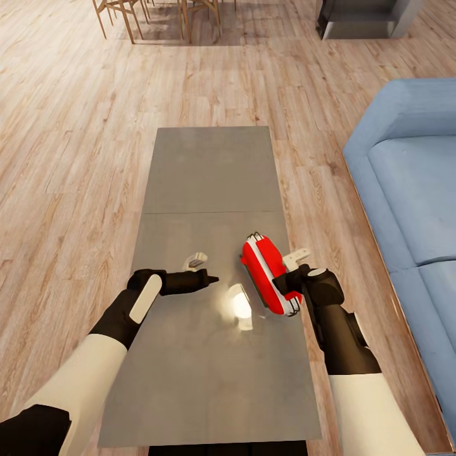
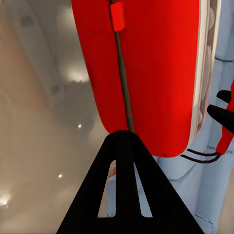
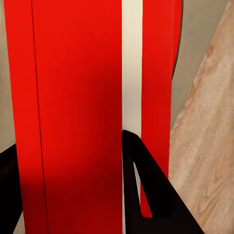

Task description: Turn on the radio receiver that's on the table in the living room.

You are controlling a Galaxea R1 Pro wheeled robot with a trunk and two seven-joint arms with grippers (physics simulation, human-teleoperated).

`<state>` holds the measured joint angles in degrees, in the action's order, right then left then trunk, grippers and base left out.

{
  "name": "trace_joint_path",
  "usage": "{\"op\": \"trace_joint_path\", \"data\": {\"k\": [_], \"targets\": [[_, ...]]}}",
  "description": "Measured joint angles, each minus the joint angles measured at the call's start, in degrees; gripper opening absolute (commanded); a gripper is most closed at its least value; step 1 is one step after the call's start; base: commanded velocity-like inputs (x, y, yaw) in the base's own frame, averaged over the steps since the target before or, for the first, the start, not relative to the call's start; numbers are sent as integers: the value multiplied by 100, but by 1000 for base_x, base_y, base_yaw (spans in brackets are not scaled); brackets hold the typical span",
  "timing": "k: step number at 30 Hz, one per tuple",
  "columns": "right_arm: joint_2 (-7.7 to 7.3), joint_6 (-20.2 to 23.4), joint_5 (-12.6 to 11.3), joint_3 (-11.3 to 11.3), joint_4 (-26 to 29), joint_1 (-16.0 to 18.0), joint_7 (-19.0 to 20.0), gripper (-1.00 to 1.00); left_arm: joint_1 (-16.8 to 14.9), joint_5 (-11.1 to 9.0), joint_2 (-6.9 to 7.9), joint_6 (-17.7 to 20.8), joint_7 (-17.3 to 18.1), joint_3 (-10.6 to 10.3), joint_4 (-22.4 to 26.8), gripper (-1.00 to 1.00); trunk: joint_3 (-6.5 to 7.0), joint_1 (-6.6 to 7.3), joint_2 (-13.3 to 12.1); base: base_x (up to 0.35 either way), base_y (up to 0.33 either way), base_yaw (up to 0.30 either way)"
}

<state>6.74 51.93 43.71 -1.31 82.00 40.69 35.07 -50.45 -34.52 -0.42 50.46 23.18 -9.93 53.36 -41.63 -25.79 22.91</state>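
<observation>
Living-room grey table [image 1: 209, 171]: radio receiver [image 1: 269, 272] clamped in right gripper [image 1: 286, 283], left gripper [image 1: 212, 278] closed, pointing near it; switch-on apparently pending.

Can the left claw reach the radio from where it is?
Probably yes: the left claw points at the radio receiver across bare table, while the right claw grips the receiver from the other side.

Head high over table [image 1: 209, 171], wrists close on radio receiver [image 1: 271, 275]
</observation>
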Motion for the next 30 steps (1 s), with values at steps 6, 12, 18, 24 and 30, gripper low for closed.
{"op": "trace_joint_path", "data": {"k": [6, 12, 18, 24, 30], "targets": [[28, 9, -14, -7, -5, 0, -5, -100, 0, 12, 5, -1, -8, 0, -46, -100, 0, 0, 0, 0, 0, 0], [29, 7, -12, -9, -42, 0, -18, -100, 0, 21, 11, -1, -6, 0, -46, -100, 0, 0, 0, 0, 0, 0], [35, -44, -27, -9, -82, 0, -32, -100, 0, 24, 13, -1, -6, 0, -53, -100, 0, 0, 0, 0, 0, 0], [43, -124, -26, 9, -409, -1, -48, -100, 0, 24, 15, -6, -11, -3, -55, -100, 0, 0, 0, 0, 0, 0], [103, -503, -33, 31, -874, -1, -225, -100, 0, 26, 15, -10, -16, -8, -62, -100, 0, 0, 0, 0, 0, 0]]}}
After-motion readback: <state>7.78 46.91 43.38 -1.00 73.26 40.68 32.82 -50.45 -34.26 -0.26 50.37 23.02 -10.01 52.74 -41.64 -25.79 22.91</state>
